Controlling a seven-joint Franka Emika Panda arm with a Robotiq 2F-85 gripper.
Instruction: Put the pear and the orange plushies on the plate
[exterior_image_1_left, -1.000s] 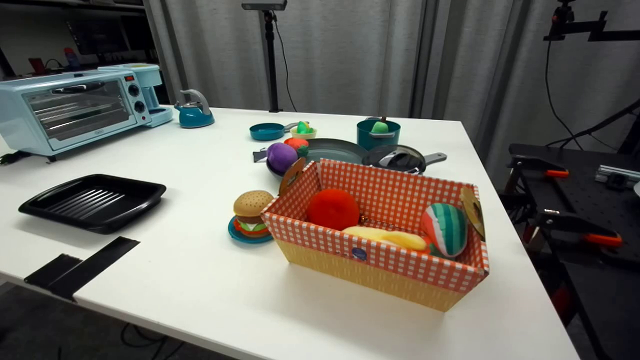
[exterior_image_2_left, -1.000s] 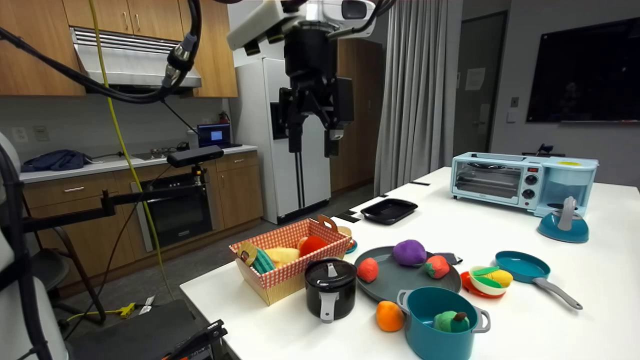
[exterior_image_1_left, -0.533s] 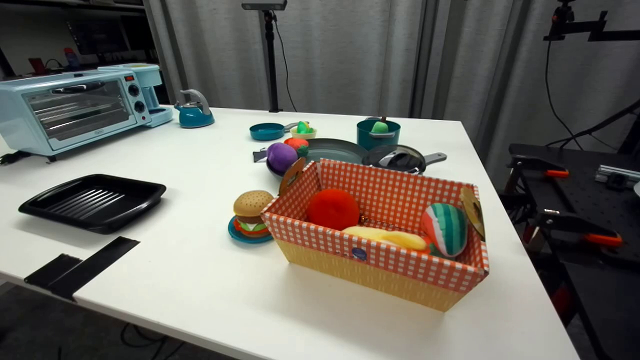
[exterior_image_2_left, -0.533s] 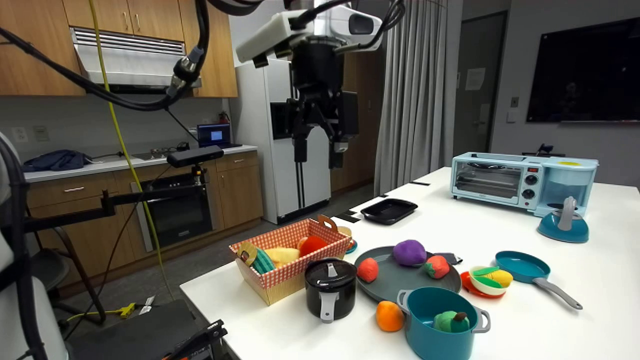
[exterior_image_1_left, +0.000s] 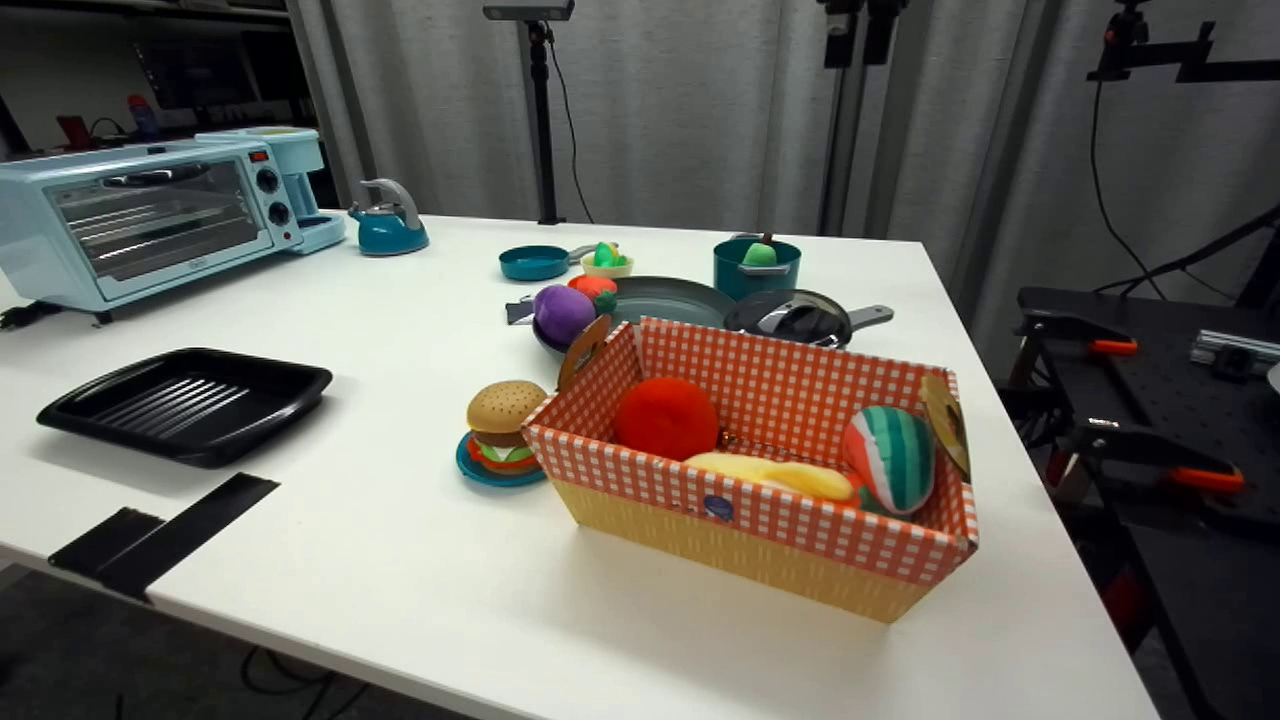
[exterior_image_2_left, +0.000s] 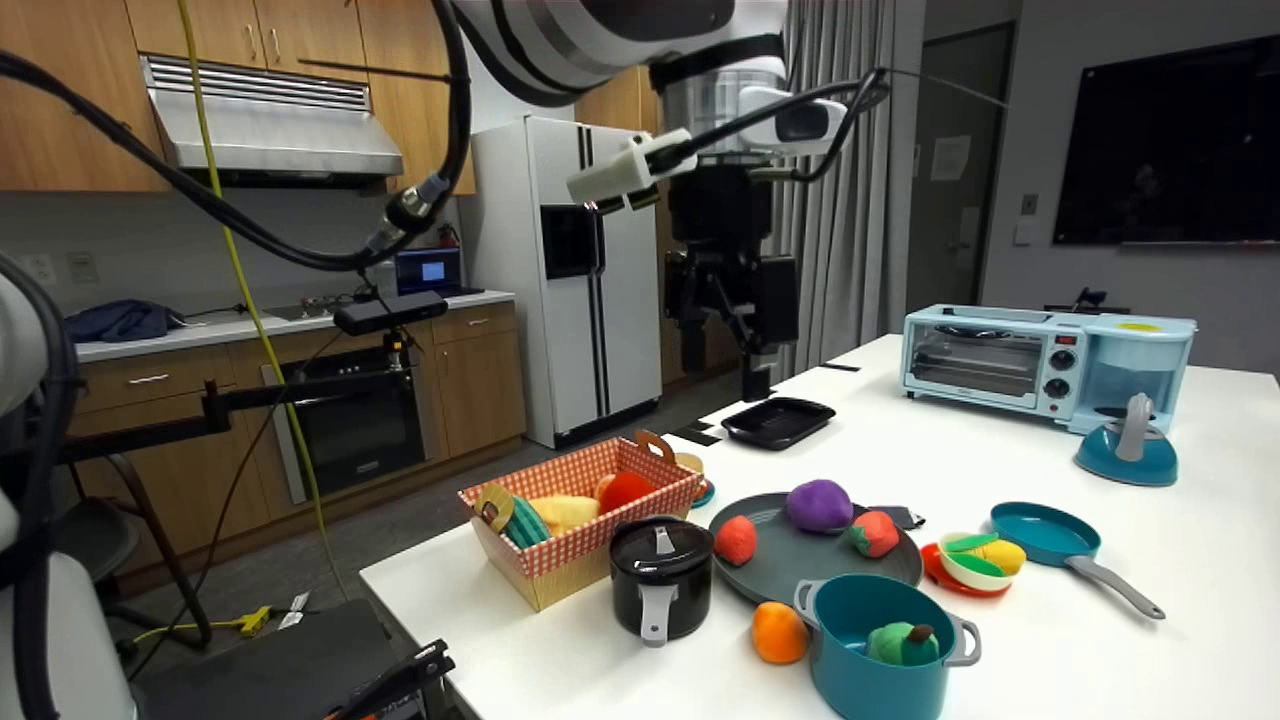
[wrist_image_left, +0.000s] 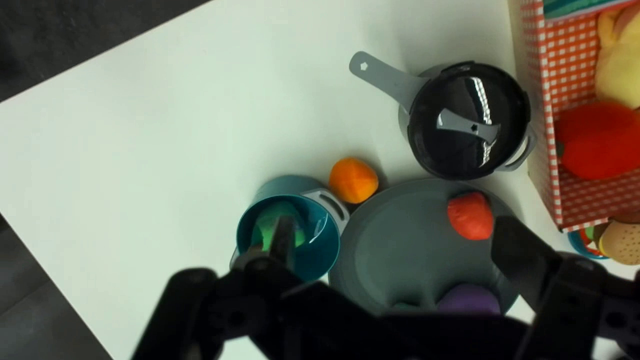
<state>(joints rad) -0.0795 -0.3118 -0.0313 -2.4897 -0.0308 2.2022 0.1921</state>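
The green pear plushie (exterior_image_2_left: 903, 644) with a brown stem lies inside a teal pot (exterior_image_2_left: 868, 676); it also shows in the wrist view (wrist_image_left: 274, 220), partly covered by a finger. The orange plushie (exterior_image_2_left: 779, 632) sits on the table between the pot, the black lidded pot and the plate; it also shows in the wrist view (wrist_image_left: 353, 180). The dark grey plate (exterior_image_2_left: 775, 570) carries two red plushies (exterior_image_2_left: 736, 540) and a purple plushie (exterior_image_2_left: 819, 505). My gripper (exterior_image_2_left: 725, 362) is open and empty, high above the table; in the wrist view its fingers (wrist_image_left: 397, 240) spread over pot and plate.
A black lidded pot (exterior_image_2_left: 660, 580) and a checkered basket (exterior_image_2_left: 560, 570) of plushies stand beside the plate. A teal pan (exterior_image_2_left: 1045, 532), a small bowl (exterior_image_2_left: 975, 562), a kettle (exterior_image_2_left: 1127, 455), a toaster oven (exterior_image_2_left: 985, 365) and a black tray (exterior_image_2_left: 778, 423) are also on the table.
The arm and open gripper have moved right and down in an exterior view. The fingertips have come into sight at the top of an exterior view. The objects have not moved.
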